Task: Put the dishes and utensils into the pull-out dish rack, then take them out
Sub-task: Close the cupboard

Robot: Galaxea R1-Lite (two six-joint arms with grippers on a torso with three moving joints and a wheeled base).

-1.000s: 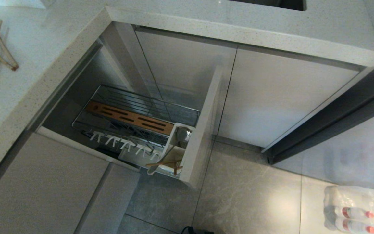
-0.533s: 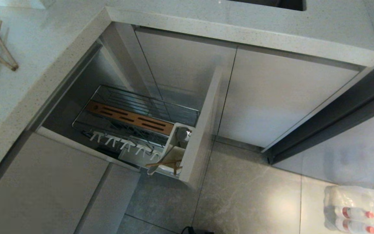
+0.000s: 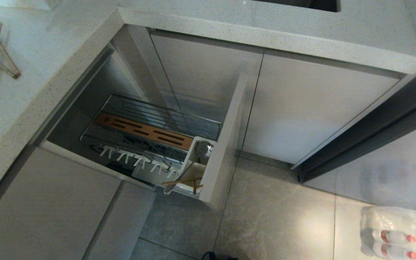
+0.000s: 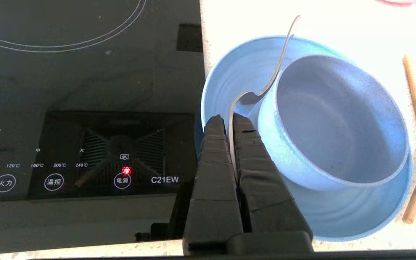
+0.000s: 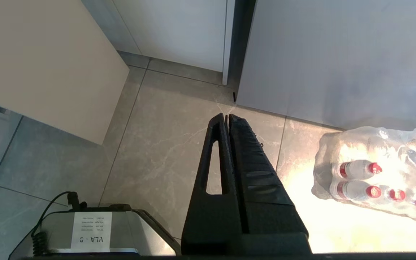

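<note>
Nothing shifted in the head view, pull-out dish rack (image 3: 150,139) out with chopsticks (image 3: 183,181) in its utensil cup (image 3: 193,169), left gripper (image 4: 229,121) clamped on the spoon (image 4: 265,77) over the blue plate (image 4: 229,76) and bowl (image 4: 338,119), right gripper (image 5: 226,117) closed, empty above the floor (image 5: 164,144).

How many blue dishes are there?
2. The light-blue bowl sits on the light-blue plate, on the white counter beside the black cooktop. None shows in the dish rack.
</note>
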